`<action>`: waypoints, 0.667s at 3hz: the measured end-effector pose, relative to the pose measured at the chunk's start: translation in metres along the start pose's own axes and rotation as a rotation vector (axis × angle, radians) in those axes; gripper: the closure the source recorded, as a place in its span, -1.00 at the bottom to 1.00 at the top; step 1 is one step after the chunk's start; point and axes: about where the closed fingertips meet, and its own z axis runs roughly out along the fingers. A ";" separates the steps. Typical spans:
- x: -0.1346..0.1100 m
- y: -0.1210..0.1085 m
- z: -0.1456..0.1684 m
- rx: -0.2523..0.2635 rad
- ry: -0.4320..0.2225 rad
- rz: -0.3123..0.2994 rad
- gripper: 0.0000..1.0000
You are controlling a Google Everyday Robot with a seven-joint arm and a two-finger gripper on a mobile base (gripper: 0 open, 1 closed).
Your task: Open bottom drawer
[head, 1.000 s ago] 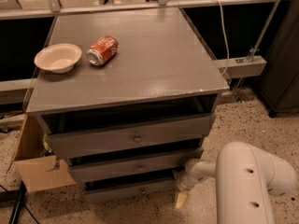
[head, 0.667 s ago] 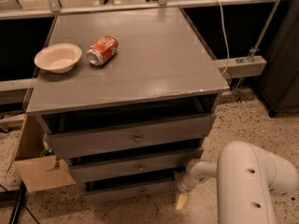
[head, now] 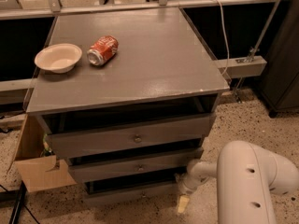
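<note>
Grey cabinet: it stands in the middle of the room on a speckled floor, and it has three drawers, one under the other.
Bottom drawer: the lowest front, shallow and grey, close to the floor; a dark gap shows above it, and I cannot see its knob clearly.
Middle drawer: just above the bottom one, with a small round knob in the centre.
Top drawer: the tallest front, also with a small knob, and a wide dark gap is between it and the surface above.
Pincer: it is low at the right end of the bottom drawer, near the front corner of the cabinet, and its pale tip points down to the floor. Open or closed, I cannot tell, and I cannot tell if it touches the drawer.
White arm: thick and round, it comes in from the lower right and gets thin toward the pincer.
Bowl: cream colour, upright, on the left part of the surface.
Can: red, lying on its side just beside the bowl, on its right.
Cardboard box: brown, on the floor against the left side of the cabinet.
</note>
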 end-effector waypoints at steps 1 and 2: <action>0.003 0.010 -0.004 -0.025 0.005 0.017 -1.00; 0.005 0.020 -0.009 -0.044 0.008 0.032 -1.00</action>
